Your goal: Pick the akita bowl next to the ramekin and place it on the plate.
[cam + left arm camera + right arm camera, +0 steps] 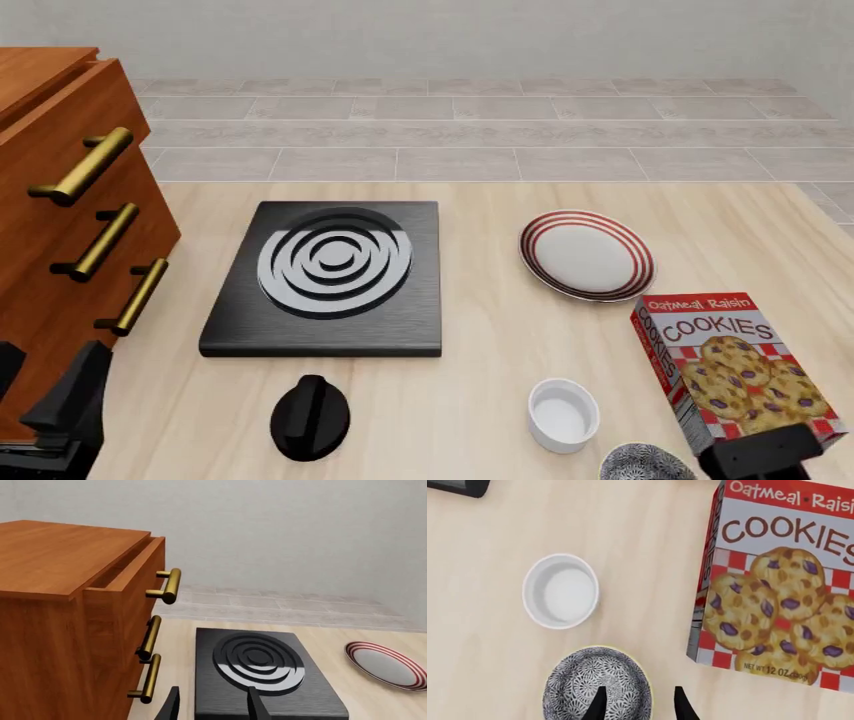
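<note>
Left wrist: left end effector [212, 705] released, fingers apart short of stove [263, 672]; cabinet [73, 620] beside; plate [387, 665] farther off on counter [333, 635].

Front: bowl [646, 464] at near edge, just beside ramekin [562, 413]; cookie box [734, 365] close by; black knob [310, 416].

Right wrist: right end effector [639, 705] released, one finger over bowl [597, 685] rim, other outside it.

Akita bowl [597, 687]: speckled grey-and-white inside, upright on table at near edge, just beside ramekin [561, 591], apart from it. Ramekin: plain white, straight-sided, upright. Plate [586, 254]: white, red-striped rim, flat on table, well beyond both.
</note>
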You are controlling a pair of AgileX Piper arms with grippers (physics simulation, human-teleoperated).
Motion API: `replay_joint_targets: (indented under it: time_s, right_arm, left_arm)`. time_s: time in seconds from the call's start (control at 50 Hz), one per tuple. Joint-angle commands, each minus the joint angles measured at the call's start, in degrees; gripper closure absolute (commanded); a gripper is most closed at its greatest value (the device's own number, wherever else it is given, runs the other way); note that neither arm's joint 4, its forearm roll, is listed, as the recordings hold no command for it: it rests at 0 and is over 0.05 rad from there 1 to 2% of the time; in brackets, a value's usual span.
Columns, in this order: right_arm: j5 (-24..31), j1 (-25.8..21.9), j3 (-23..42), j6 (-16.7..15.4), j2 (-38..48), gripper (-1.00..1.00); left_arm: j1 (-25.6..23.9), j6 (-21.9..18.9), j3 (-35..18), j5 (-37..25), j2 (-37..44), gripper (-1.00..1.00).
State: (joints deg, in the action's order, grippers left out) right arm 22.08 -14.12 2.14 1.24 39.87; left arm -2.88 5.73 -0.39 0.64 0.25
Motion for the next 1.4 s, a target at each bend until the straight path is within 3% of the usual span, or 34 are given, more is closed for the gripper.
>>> replay_joint_targets:
  time_s: [0.02,0.3,0.32,0.34,0.62,1.08,1.4]
  right_arm:
    - [-3.5,0.6,-1.6,-0.4,2.6,-1.0]
    - [-5.8,0.4,-2.1,-0.2,5.0,-1.0]
    - [-6.1,0.5,-2.1,-0.4,5.3,1.0]
    - [-6.0,1.2,-2.0,-1.6,4.8,1.0]
    - [-3.8,0.6,-1.6,-0.9,2.6,1.0]
    - [8.5,-1.5,4.7,0.0,-5.6,1.0]
    - [11.2,-1.9,7.0,0.9,-7.5,1.0]
  left_arm:
    - [-0.1,0.0,0.0,0.0,0.2,-1.0]
    - [-0.1,-0.2,0.1,0.3,0.5,-1.0]
    - [-0.1,-0.2,0.1,0.2,0.5,-1.0]
    - [0.0,-0.2,0.1,0.2,0.5,-1.0]
    - [0.2,-0.2,0.1,0.2,0.4,-1.0]
    - [0.6,0.4,0.0,0.1,0.1,-1.0]
    - [0.5,0.1,0.1,0.1,0.2,-1.0]
